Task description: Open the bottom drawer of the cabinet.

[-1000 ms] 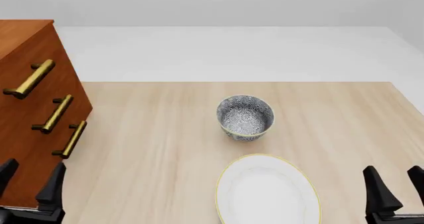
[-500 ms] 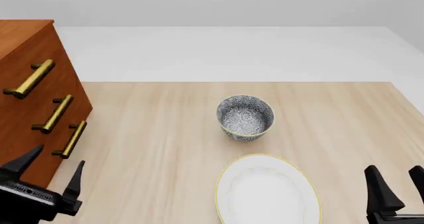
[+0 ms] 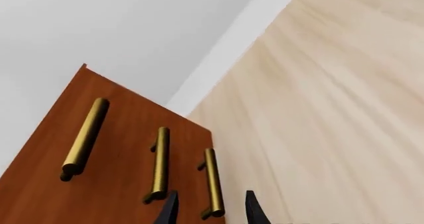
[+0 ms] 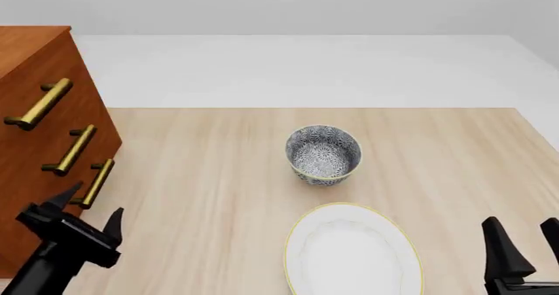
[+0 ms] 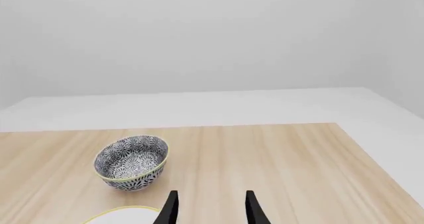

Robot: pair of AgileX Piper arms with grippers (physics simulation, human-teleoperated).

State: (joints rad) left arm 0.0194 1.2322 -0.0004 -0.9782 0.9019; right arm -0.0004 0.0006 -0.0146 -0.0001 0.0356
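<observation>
Left gripper (image 4: pixel 90 212) released, just below bottom drawer (image 4: pixel 63 197) handle (image 4: pixel 94 183), not touching.

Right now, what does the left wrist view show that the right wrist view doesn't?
Only the left wrist view shows the cabinet with its three brass handles, the bottom drawer's handle just ahead of the left gripper, jaws open and not touching it. Only the right wrist view shows the patterned bowl, a sliver of the white plate, and the right gripper, jaws open. Both show the wooden table.
</observation>
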